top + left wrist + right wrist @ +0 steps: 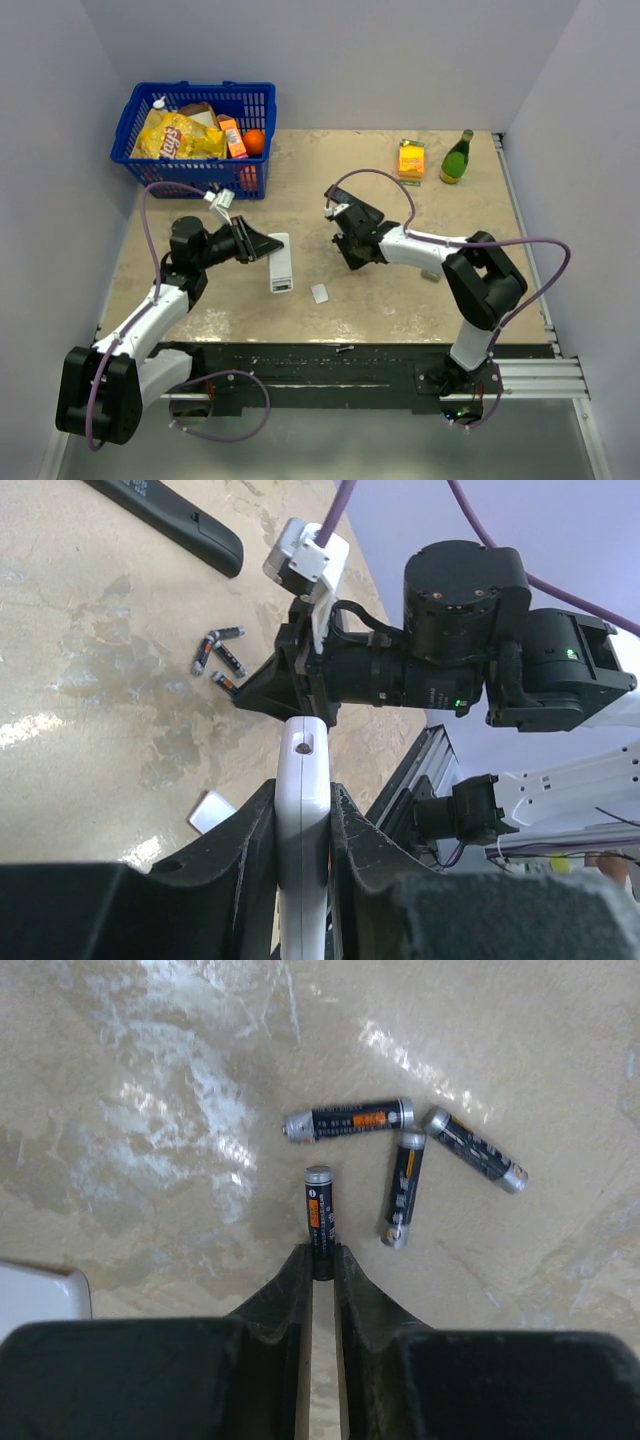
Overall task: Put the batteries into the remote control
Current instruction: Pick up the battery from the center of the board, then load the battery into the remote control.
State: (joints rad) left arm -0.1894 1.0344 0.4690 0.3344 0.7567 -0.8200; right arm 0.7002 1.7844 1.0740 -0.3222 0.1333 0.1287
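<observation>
Left jaws clamp the remote [303, 810]; right jaws pinch one battery [320, 1218] by its tip only, so it may pivot free.

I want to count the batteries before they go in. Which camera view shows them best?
The right wrist view: three batteries lie loose on the table, and a fourth battery sits between the right gripper fingertips. The left wrist view shows a small far cluster; the top view hides them behind that gripper.
</observation>
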